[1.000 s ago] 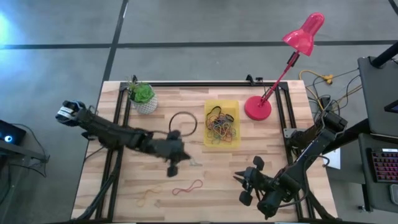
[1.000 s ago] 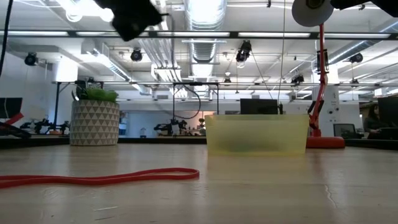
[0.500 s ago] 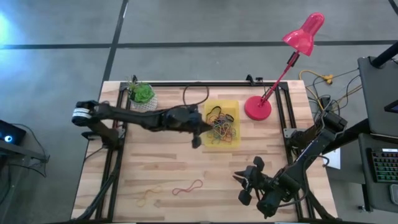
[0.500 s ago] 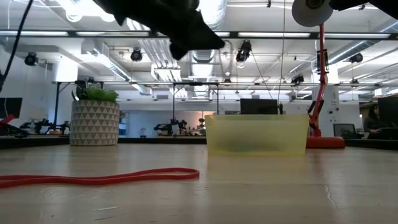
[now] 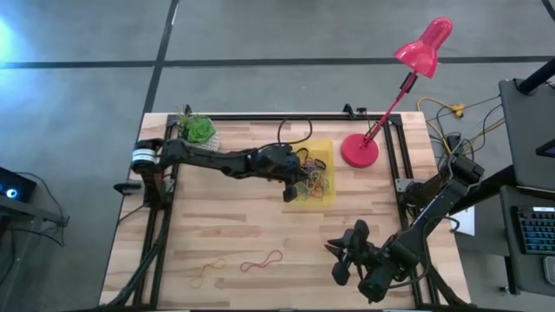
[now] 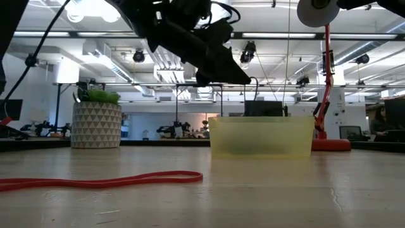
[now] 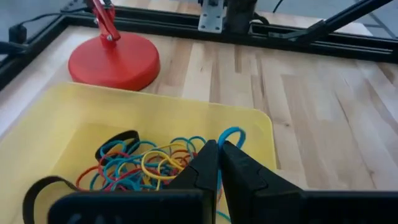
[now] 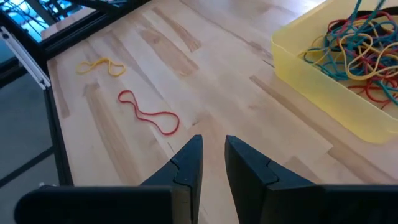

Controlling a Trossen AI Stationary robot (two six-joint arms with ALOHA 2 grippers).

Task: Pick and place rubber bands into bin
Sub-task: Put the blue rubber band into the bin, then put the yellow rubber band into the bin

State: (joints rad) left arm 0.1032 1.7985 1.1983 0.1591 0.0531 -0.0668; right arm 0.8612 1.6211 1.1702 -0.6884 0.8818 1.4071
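Observation:
The bin [image 5: 325, 146] is a shallow yellow tray on the far middle of the table, with a tangle of rubber bands [image 7: 149, 165] in several colours inside. My left gripper [image 7: 218, 146] hangs shut above the bin's near left corner [image 5: 290, 192], with a blue rubber band [image 7: 235, 132] at its tips. A red band [image 8: 148, 112] and a yellow band [image 8: 101, 65] lie flat on the near table. My right gripper [image 8: 213, 140] waits near the right front [image 5: 340, 260], slightly open, with nothing between its fingers. My left gripper pinches the blue rubber band between its two fingertips; a short arc of it [image 7: 239, 133] curls out beside them. The fingers slant downward from the table's left toward the bin. The band is lifted clear of the table, above the bands in the bin.
A white pot with a green plant [image 5: 199, 134] stands at the far left. A red lamp's round base [image 5: 359, 150] sits just right of the bin, its arm leaning up and right. The wood between the bin and the loose bands is bare.
My left gripper has swung from the table's middle, near the loose bands, toward the far right. It now hangs over the bin and has sunk a little. It has stayed shut.

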